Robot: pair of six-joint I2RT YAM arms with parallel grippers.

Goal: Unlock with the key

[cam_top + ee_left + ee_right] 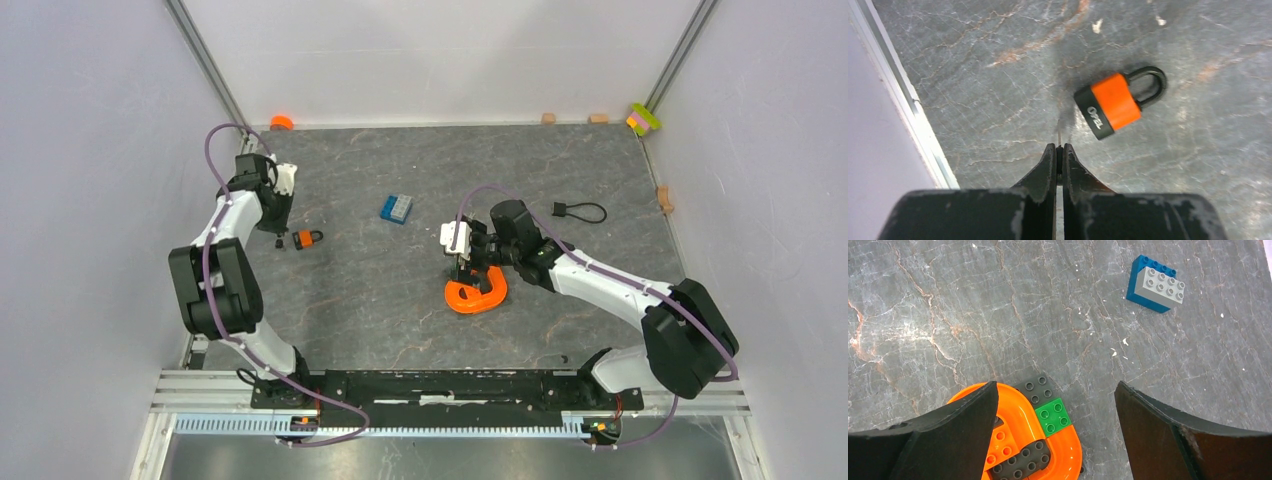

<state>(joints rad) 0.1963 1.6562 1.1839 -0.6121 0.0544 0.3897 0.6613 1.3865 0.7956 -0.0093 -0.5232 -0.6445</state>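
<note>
My left gripper (1059,147) is shut on the key (1059,136). The key's black head is pinched between the fingers and its thin silvery blade sticks out past the tips. The orange padlock (1113,103) with a black shackle lies flat on the table just right of the blade, its black base end nearest, not touching. In the top view the left gripper (279,238) is just left of the padlock (308,239). My right gripper (1055,390) is open and empty above the orange ring-shaped piece (1020,415).
A blue and grey brick (396,208) lies at mid table. A small lock on a black cable (580,211) lies to the right. The ring-shaped piece (478,296) holds grey and green bricks. The metal wall rail (908,105) runs close left of the left gripper.
</note>
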